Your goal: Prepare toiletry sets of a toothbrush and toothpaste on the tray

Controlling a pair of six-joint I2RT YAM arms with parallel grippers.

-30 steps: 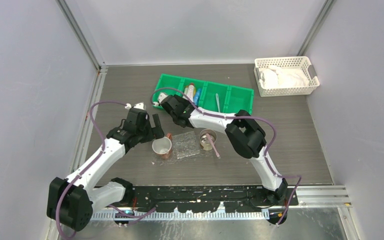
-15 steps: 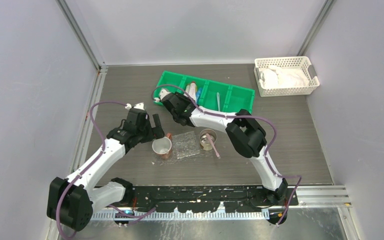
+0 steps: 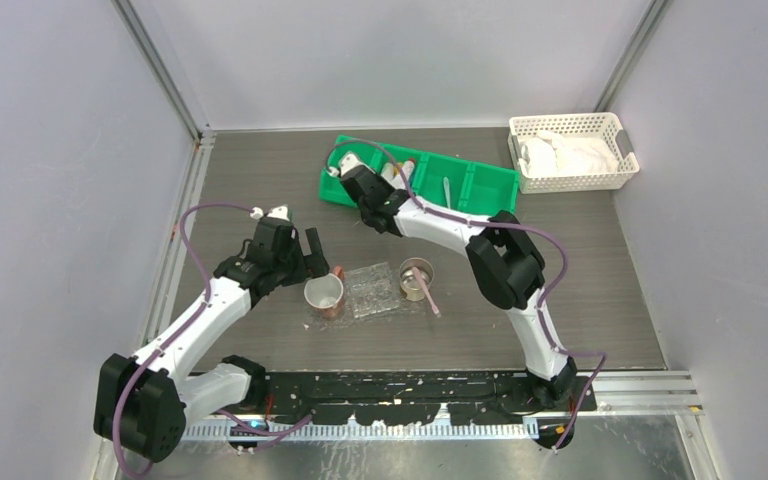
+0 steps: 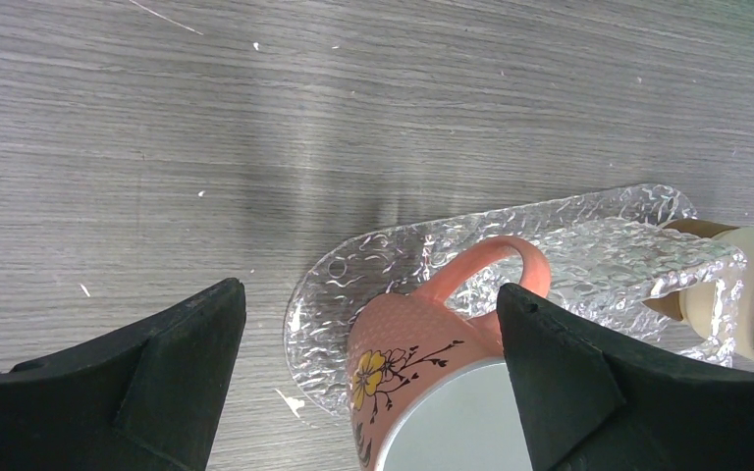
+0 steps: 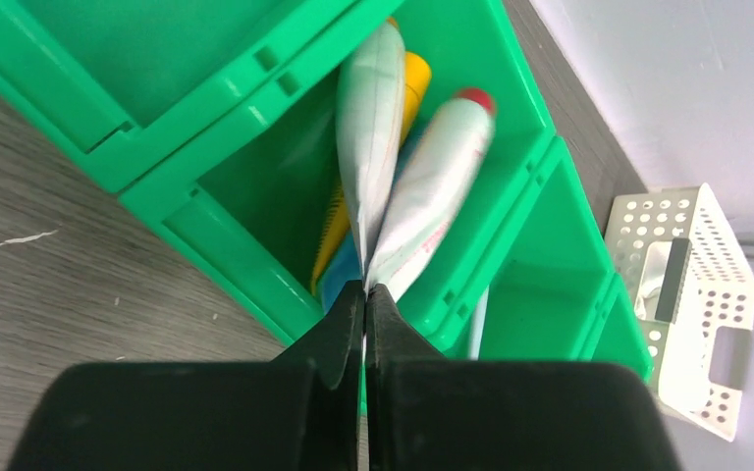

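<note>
In the right wrist view my right gripper (image 5: 364,291) is shut on the flat tail of a white toothpaste (image 5: 430,186) tube with a red cap, which lies in a compartment of the green bin (image 5: 255,265). A yellow-orange tube (image 5: 412,77) and a blue one (image 5: 340,277) lie beside it. A grey toothbrush (image 3: 446,190) rests in the neighbouring compartment. The see-through tray (image 3: 372,290) lies mid-table. A pink toothbrush (image 3: 428,295) leans in a cup (image 3: 416,278) at the tray's right end. My left gripper (image 4: 370,289) hangs open over a pink flowered mug (image 4: 422,353) at the tray's (image 4: 589,245) left end.
A white lattice basket (image 3: 570,150) holding white packets stands at the back right, just beyond the green bin (image 3: 480,185). Grey walls close in the table on three sides.
My right gripper has reached farther back and shut on the toothpaste tail. The green bin has shifted back and to the right. The left arm has not moved.
</note>
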